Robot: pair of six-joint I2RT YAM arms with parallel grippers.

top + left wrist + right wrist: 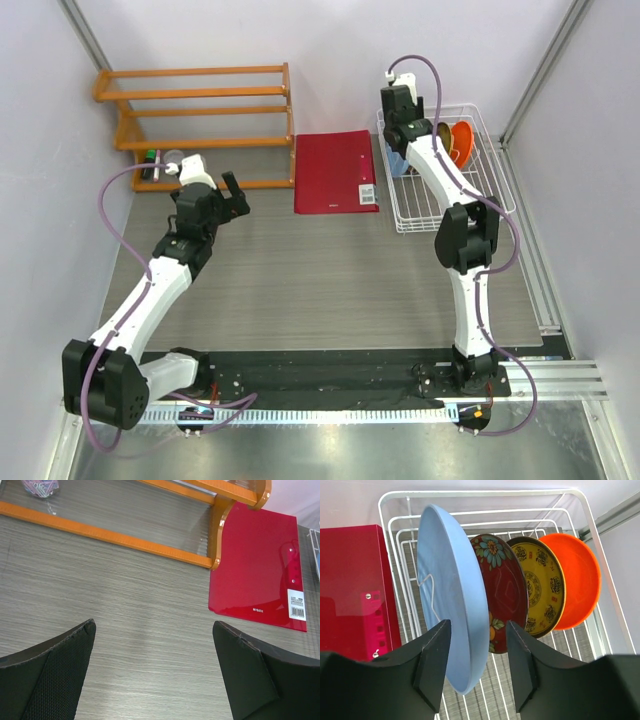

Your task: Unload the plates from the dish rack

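The white wire dish rack (pixel 485 492) holds the plates on edge in a row: light blue (pixel 452 595), red floral (pixel 502 590), yellow dark-rimmed (pixel 540 587), orange (pixel 577 580). My right gripper (pixel 479 630) straddles the lower rim of the light blue plate. Its left finger is at the plate's front and its right finger stands a small gap off the back, so the jaws are open. From above, the right arm reaches into the rack (pixel 495 170), where the orange plate (pixel 464 143) shows. My left gripper (pixel 235 195) hovers wide open over bare table (pixel 154 625), holding nothing.
A flat red folder (pixel 335 170) lies left of the rack, also visible in the left wrist view (pixel 257 565). An orange wooden shelf (pixel 200 110) stands at the back left, with a small cup of clips (pixel 40 486) under it. Walls close in both sides.
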